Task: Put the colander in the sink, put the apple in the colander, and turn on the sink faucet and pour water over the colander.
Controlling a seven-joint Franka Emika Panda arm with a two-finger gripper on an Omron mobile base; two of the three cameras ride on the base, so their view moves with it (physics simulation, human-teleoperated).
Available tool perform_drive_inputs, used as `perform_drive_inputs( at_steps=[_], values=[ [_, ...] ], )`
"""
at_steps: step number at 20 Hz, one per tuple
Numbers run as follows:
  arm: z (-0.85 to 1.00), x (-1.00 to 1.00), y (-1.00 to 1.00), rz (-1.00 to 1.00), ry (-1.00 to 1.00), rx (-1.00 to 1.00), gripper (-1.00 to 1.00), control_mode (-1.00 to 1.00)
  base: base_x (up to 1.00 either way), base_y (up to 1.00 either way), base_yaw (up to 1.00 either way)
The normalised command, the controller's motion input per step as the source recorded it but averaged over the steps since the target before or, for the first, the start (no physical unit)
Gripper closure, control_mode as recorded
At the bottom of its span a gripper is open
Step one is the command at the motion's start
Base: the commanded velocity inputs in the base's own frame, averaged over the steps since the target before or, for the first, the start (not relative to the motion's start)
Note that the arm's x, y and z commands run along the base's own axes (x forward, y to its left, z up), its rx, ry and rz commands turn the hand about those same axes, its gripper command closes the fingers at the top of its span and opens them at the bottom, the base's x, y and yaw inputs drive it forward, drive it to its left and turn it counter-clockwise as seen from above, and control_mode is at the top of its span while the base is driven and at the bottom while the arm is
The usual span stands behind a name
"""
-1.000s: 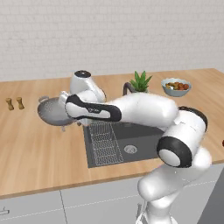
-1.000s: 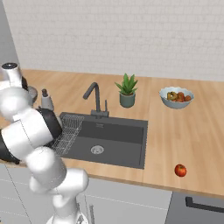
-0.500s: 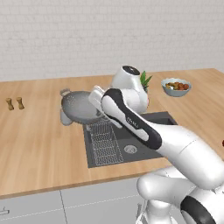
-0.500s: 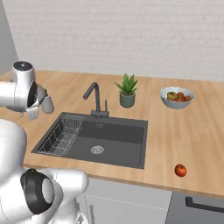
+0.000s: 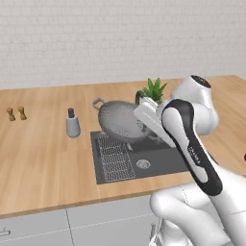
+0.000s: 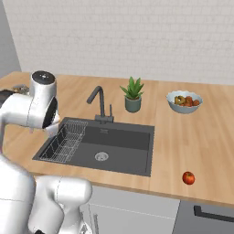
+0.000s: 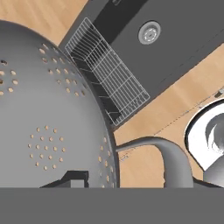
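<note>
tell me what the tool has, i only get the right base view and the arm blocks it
Observer: It carries the colander, gripped at its rim and tipped on its side above the sink.
Operator: is it over the rack or the drain
Observer: In the left base view it hangs over the back of the wire rack; the drain lies to its right.
Operator: anything near it on that side
Observer: A grey soap bottle stands on the counter, left of the sink and apart from the colander.
</note>
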Motion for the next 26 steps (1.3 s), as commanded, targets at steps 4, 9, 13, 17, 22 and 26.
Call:
perform_drive_inputs(
  at_steps=[4, 9, 13, 17, 22, 26],
  values=[
    [0.18, -0.45, -1.0, 0.17, -0.05, 0.02, 1.0, -1.0, 0.0, 0.0, 0.0],
    [0.09, -0.32, -1.0, 0.15, -0.02, 0.03, 1.0, -1.0, 0.0, 0.0, 0.0],
    [0.0, -0.03, -1.0, 0.06, 0.0, 0.01, 1.0, -1.0, 0.0, 0.0, 0.0],
    [0.0, 0.11, -1.0, 0.0, 0.0, 0.0, 1.0, -1.0, 0.0, 0.0, 0.0],
    [0.0, 0.41, -0.79, -0.06, 0.02, 0.0, 1.0, -1.0, 0.0, 0.0, 0.0],
    [-0.09, 0.34, -0.65, -0.12, 0.01, 0.0, 1.0, -1.0, 0.0, 0.0, 0.0]
  ],
)
